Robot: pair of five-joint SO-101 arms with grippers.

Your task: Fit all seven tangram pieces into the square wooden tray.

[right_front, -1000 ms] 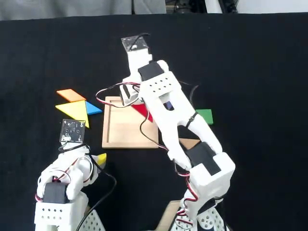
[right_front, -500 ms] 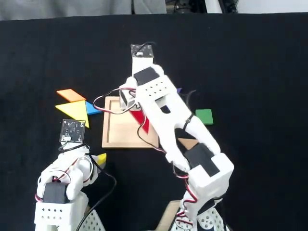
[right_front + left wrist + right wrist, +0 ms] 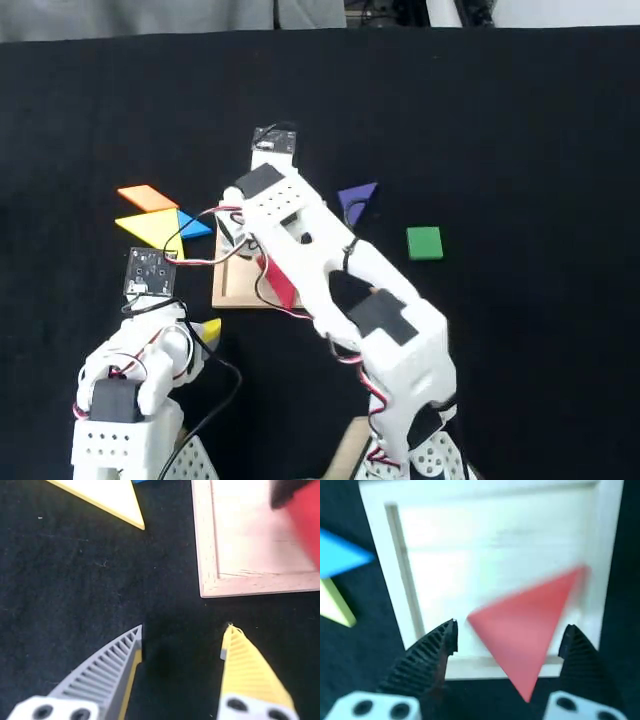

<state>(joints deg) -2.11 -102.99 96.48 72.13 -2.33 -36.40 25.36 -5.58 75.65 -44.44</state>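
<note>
The square wooden tray (image 3: pixel 495 540) lies under my right gripper (image 3: pixel 510 632), which is open. A red triangle (image 3: pixel 530 630) lies between its black fingers, with one corner over the tray's near rim. From above, the red triangle (image 3: pixel 278 282) shows at the near edge of the tray (image 3: pixel 222 285), half hidden by the right arm (image 3: pixel 300 240). My left gripper (image 3: pixel 182 632) is open over bare cloth just short of a tray corner (image 3: pixel 206 587). A yellow triangle (image 3: pixel 155 230), a blue triangle (image 3: pixel 195 226) and an orange parallelogram (image 3: pixel 147 196) lie left of the tray.
A purple triangle (image 3: pixel 357 200) and a green square (image 3: pixel 424 243) lie on the black cloth to the right of the tray. The yellow triangle's tip (image 3: pixel 107 497) is ahead of the left gripper. The left arm's body (image 3: pixel 125 390) stands at the near left.
The right arm has swung left and nearer across the tray. The red triangle has shifted to the tray's near edge. The purple triangle is now uncovered. The left arm has kept still.
</note>
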